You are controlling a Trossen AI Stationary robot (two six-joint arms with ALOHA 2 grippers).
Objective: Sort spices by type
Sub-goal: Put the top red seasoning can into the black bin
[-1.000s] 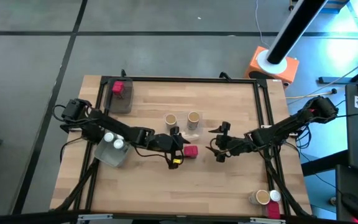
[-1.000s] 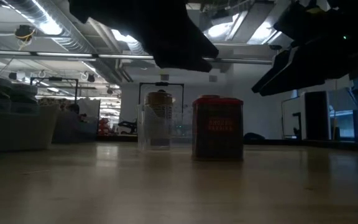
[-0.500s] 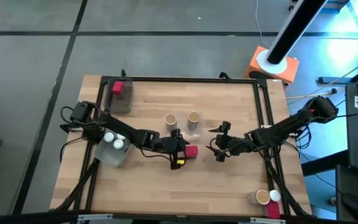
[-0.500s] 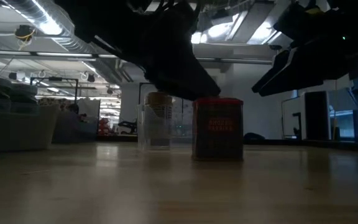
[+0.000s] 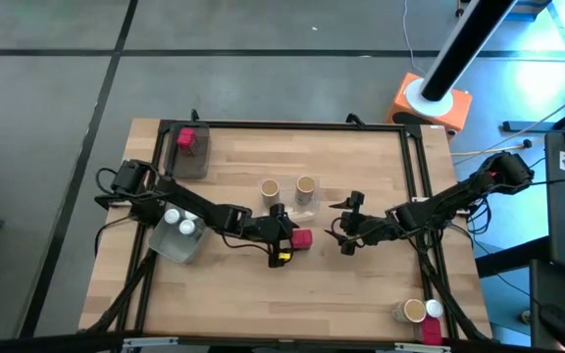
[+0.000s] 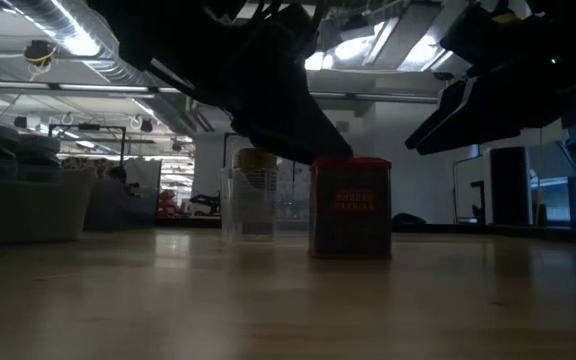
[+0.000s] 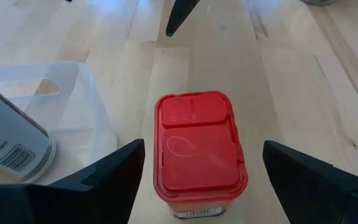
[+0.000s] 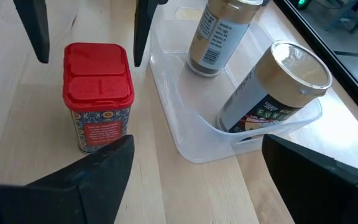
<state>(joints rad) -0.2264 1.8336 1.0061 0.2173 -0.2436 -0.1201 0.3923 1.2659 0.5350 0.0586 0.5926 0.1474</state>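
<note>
We have the left hand (image 5: 284,241) spread wide around the red jar (image 5: 302,238) mid-desk, not yet pinching. We should centre the fingers on its flat sides, drop lower, then squeeze. Right hand (image 5: 344,233) waits spread, near, toward the right edge.

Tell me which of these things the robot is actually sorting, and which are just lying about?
Part of the job:
- red jar, between the open left gripper fingers
- tan jars in a clear tray
- white jars
- far red jar

Just lying about:
- orange base beyond the table
- right gripper, open, waiting
</note>
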